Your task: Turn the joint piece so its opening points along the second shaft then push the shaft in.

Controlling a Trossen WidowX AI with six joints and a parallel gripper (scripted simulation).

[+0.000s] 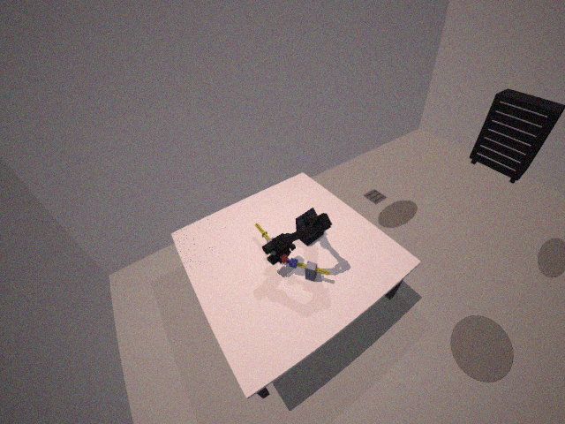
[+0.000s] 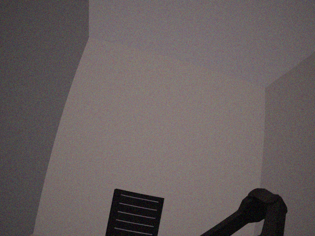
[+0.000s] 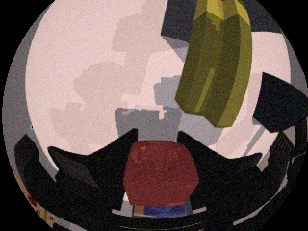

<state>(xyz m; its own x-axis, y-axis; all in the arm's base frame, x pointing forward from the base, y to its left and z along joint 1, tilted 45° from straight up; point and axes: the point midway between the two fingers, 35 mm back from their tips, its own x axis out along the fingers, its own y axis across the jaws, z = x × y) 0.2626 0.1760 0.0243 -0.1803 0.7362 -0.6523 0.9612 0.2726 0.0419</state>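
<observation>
The red joint piece (image 1: 284, 258) (image 3: 161, 173) sits between the fingertips of my gripper (image 1: 282, 255) (image 3: 158, 134), which is shut on it. A blue part (image 1: 292, 262) (image 3: 165, 210) joins it to the first yellow shaft (image 1: 323, 271), which runs through a grey block (image 1: 312, 269). The second yellow shaft (image 1: 260, 229) (image 3: 214, 72) comes in at an angle, its near end apart from the red piece in the wrist view. Its block (image 3: 177, 21) is partly seen there and hidden behind my gripper in the top view. The joint's opening cannot be made out.
The pale table (image 1: 255, 337) bears all the parts, with arm shadows across it. The arm's black links (image 1: 312, 225) (image 2: 254, 205) stand above it. A black slatted unit (image 1: 516, 134) (image 2: 134, 213) stands off the table.
</observation>
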